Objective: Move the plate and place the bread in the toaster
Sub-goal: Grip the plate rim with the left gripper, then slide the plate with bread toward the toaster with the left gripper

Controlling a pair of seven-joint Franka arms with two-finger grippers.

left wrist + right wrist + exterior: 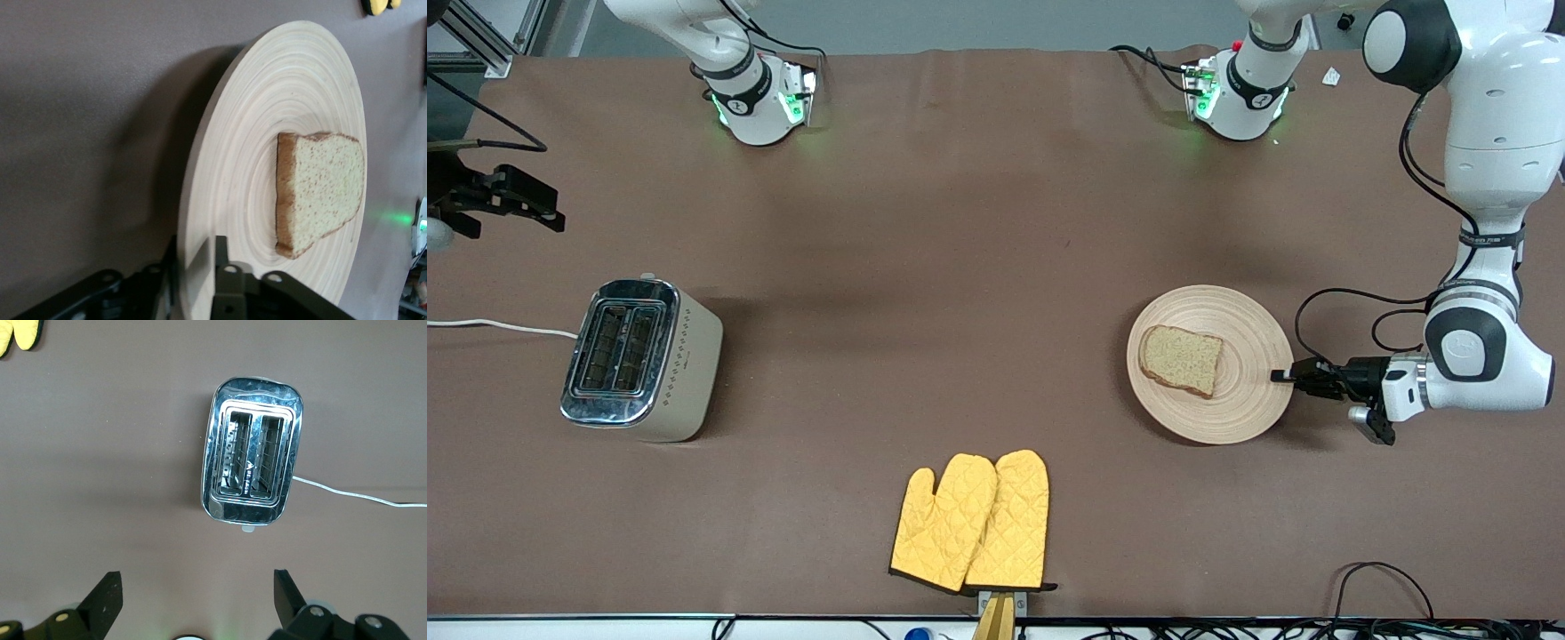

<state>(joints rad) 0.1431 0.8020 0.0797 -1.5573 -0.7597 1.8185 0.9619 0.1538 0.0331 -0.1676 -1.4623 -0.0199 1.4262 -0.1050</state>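
Observation:
The round wooden plate (1245,391) lies toward the left arm's end of the table, with the slice of brown bread (1181,359) on it. My left gripper (1282,376) lies low at the plate's edge and is shut on the rim. In the left wrist view one finger sits over the plate (247,167) and one under it, and the bread (323,190) lies untouched. The chrome-topped toaster (640,356) stands toward the right arm's end, both slots empty. My right gripper (551,218) hangs open in the air near the toaster (252,467), nothing between its fingers (107,597).
A pair of yellow oven mitts (974,520) lies near the table's front edge, between plate and toaster. The toaster's white cord (498,325) runs off the right arm's end of the table. Black cables (1378,578) loop at the front edge near the left arm's end.

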